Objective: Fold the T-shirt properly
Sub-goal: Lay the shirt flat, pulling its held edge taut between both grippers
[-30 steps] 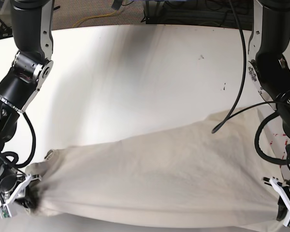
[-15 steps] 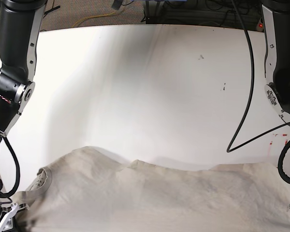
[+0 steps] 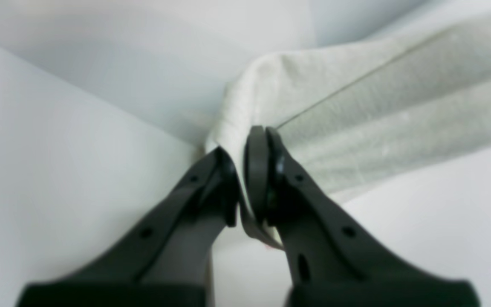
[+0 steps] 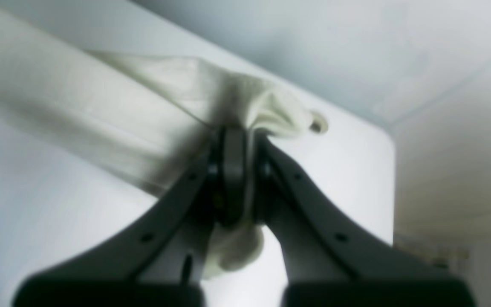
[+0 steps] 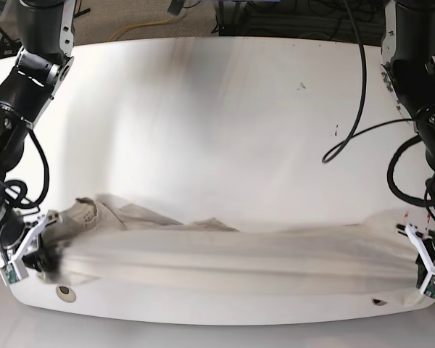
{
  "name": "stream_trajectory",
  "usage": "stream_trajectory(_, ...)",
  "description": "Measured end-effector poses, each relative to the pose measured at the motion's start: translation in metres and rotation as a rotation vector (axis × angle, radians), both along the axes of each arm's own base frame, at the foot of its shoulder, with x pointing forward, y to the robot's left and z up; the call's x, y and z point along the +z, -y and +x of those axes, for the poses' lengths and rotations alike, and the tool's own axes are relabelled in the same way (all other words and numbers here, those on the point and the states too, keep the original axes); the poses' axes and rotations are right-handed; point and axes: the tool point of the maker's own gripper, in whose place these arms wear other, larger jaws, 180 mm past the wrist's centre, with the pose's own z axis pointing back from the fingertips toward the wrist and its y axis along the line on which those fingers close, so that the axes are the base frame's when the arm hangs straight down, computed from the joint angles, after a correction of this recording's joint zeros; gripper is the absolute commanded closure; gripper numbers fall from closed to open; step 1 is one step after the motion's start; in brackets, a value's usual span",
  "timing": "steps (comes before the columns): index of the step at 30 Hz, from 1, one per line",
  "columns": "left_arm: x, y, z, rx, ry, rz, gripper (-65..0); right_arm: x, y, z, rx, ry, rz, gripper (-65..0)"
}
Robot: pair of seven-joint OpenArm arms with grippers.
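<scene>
White table [image 5: 225, 109] fills the base view, far half bare apart from a few dark specks. T-shirt [image 5: 232, 257] is stretched in a long, low band along the near edge, running between my two grippers — motion-blurred, so I can't tell the fold lines. Its left end is bunched up near the collar; the rest is pulled fairly taut toward the right.

My right gripper [image 5: 30, 255] sits at the near-left corner; in its wrist view [image 4: 235, 170] the jaws are clamped together on a bunched wad of the shirt [image 4: 113, 115], with a bit of cloth poking out below the fingertips.

My left gripper [image 5: 423, 270] is at the near-right corner; wrist view [image 3: 245, 170] shows the jaws pinched onto a folded edge of the shirt [image 3: 377, 111], only the thin layer of fabric between them.

Small round hole [image 5: 62, 292] in the table sits just nearer than the shirt's left end.
</scene>
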Motion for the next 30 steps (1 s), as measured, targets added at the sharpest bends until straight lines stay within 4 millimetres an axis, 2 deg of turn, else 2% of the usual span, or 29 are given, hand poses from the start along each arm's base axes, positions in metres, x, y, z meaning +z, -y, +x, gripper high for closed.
stream_trajectory(6, -0.074, -0.003, -0.026, -0.025, -0.181, 0.018, 0.0, -0.058, 0.000, -0.046, -0.035, -0.106, 0.053, 0.0)
stream_trajectory(12, -0.143, -0.012, -0.065, 0.026, -0.354, -0.035, 0.0, -0.109, -0.005, -0.092, -0.064, -0.220, 0.143, 0.0)
stream_trajectory(18, -0.191, -0.013, -0.101, 0.039, -0.494, -0.044, 0.0, -0.151, -0.012, -0.130, -0.086, -0.334, 0.212, 0.0)
stream_trajectory(21, -0.211, -0.016, -0.121, 0.052, -0.564, -0.038, 0.0, -0.165, -0.019, -0.145, -0.087, -0.380, 0.223, 0.0)
stream_trajectory(30, -0.253, -0.027, -0.177, 0.092, -0.729, -0.036, 0.0, -0.183, -0.042, -0.177, -0.081, -0.431, 0.255, 0.0)
